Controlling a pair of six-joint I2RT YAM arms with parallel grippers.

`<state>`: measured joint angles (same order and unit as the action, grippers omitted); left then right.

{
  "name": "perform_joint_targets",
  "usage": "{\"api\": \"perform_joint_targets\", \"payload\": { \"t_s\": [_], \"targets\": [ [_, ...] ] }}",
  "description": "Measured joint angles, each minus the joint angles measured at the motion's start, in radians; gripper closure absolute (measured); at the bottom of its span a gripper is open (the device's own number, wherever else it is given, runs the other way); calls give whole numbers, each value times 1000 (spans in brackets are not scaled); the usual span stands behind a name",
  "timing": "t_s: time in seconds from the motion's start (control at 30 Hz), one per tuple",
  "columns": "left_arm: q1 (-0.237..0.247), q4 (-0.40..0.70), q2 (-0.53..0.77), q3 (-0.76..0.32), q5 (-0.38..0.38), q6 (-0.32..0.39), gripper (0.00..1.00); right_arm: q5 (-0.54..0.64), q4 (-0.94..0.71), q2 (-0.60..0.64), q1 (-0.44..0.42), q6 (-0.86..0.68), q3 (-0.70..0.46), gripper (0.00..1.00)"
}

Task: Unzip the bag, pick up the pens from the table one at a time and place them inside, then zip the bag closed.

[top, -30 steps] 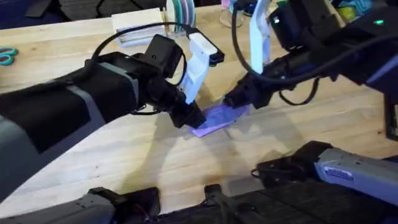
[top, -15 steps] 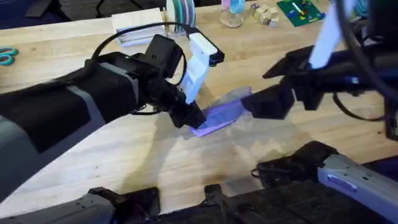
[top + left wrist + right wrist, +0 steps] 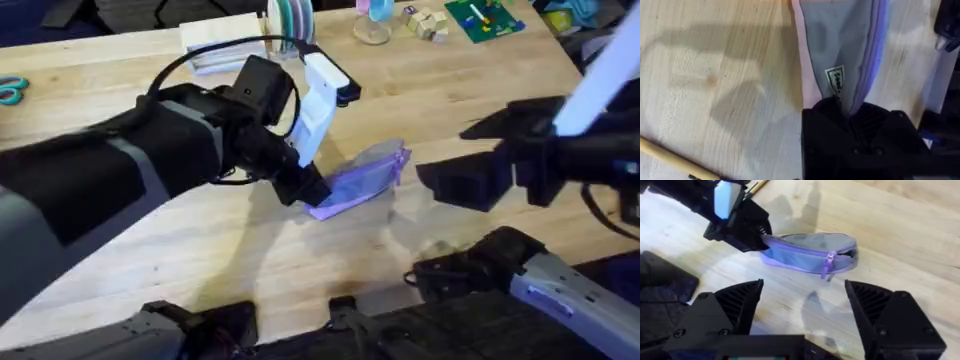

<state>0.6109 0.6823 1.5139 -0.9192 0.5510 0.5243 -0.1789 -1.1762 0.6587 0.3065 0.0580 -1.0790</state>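
The lavender bag point(image 3: 365, 178) lies on the table point(image 3: 200, 250) near the middle. My left gripper point(image 3: 305, 187) is shut on the bag's near-left end. In the left wrist view, grey lining with a small label shows between the bag's point(image 3: 840, 50) lavender edges, and the left gripper point(image 3: 840, 107) clamps its end. A yellow-tan pen point(image 3: 670, 159) lies close by on the wood. My right gripper point(image 3: 440, 153) hovers open to the right of the bag, apart from it. The right wrist view shows the bag point(image 3: 805, 250), its zipper pull point(image 3: 830, 262) near the free end, and the open right gripper point(image 3: 804, 287).
Teal scissors point(image 3: 10, 90) lie at the far left edge. A white box point(image 3: 225, 40), tape rolls point(image 3: 290, 15), wooden blocks point(image 3: 425, 22) and a green board point(image 3: 483, 15) line the back. Bare wood lies in front of the bag.
My right gripper has drawn away from the bag's right end, moving right and opening. The left gripper keeps its hold and has not moved.
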Motion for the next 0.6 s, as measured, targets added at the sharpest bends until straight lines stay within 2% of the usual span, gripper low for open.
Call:
{"api": "perform_joint_targets", "payload": {
  "t_s": [0.3, 0.43, 0.6],
  "targets": [
    [0, 0, 0, 0, 0, 0, 958, 78, -58, -40, 0, 45, 16, 4],
    [0, 0, 0, 0, 0, 0, 958, 82, -29, -40, 0, 86, 125, 4],
    [0, 0, 0, 0, 0, 0, 958, 83, 20, -40, 0, 103, 176, 4]
  ]
}}
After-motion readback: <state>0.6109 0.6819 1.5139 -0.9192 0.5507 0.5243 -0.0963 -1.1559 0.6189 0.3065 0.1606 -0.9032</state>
